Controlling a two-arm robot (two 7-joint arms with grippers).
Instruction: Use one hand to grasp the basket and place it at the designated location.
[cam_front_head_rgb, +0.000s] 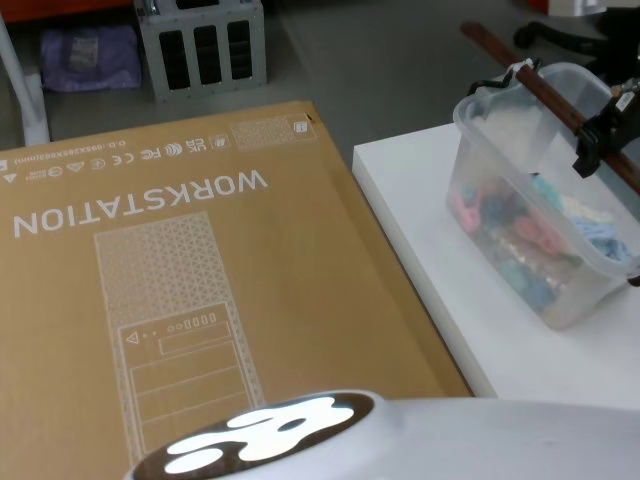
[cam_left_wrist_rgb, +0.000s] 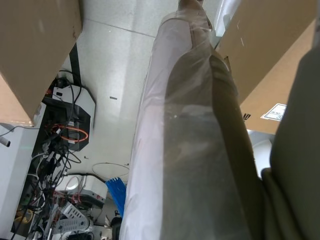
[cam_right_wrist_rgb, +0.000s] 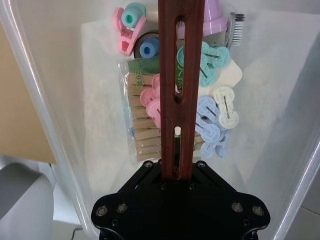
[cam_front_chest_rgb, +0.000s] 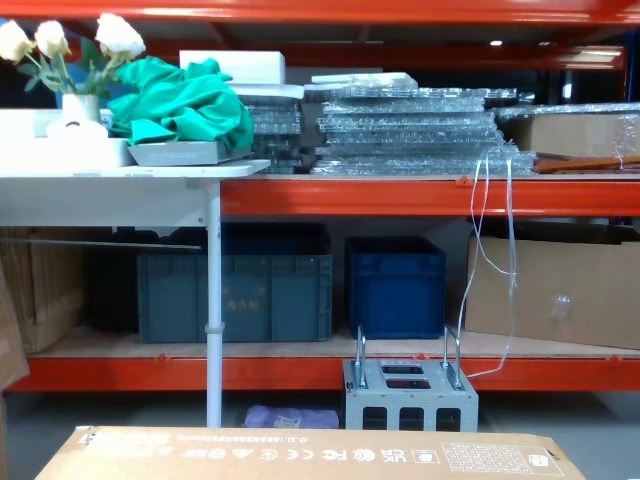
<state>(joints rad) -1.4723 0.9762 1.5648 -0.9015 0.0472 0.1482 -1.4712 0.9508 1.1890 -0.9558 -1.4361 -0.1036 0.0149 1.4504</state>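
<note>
The basket, a translucent whitish tub full of pastel clips and wooden pegs, is on the white table at the right of the head view and looks tilted. Its reddish-brown bar handle runs over the rim. My right gripper, black, is shut on that handle near the view's right edge. In the right wrist view the right gripper clamps the handle from both sides, with the basket's wall and its contents below. I cannot tell whether the tub's base touches the table.
A large cardboard box printed WORKSTATION lies left of the table, right against its edge. Beyond it on the floor stand a grey metal box with holes and a purple bag. Shelving with blue crates is ahead.
</note>
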